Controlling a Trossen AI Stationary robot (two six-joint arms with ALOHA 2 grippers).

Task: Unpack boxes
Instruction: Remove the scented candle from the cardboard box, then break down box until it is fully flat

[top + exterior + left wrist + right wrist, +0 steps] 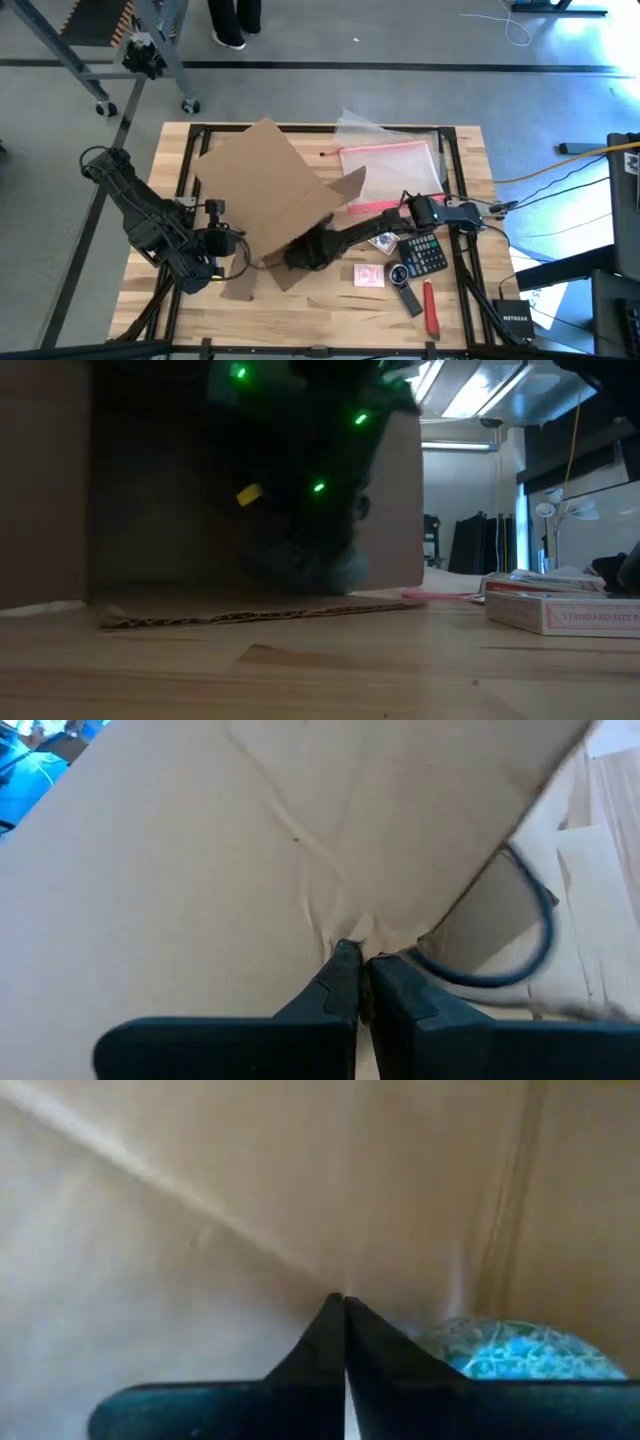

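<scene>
The brown cardboard box [265,185] lies tilted mid-table with its open side toward the near edge. Its lower flap [230,615] rests on the wood. My left gripper [235,245] is at the box's near left side, shut on the cardboard. My right arm [360,235] reaches in from the right, and its gripper [343,1300] is shut deep inside the box, pointing at an inner wall. A blue-green round thing [515,1355] lies on the box floor right beside the fingers; in the low view this round thing [335,572] shows under the dark arm. My left gripper pinches a cardboard panel of the box [350,925] between its two fingers. The board is creased and crumpled just past the fingertips. The panel slants up and away from the fingers. My right gripper is shut inside the box; whether it touches the wall or the blue thing cannot be told.
To the right of the box lie a clear pouch with a pink-red zip edge [385,160], a calculator [425,252], a small card pack [368,275] and a red-handled tool [431,308]. A flap of the box lies by the near edge.
</scene>
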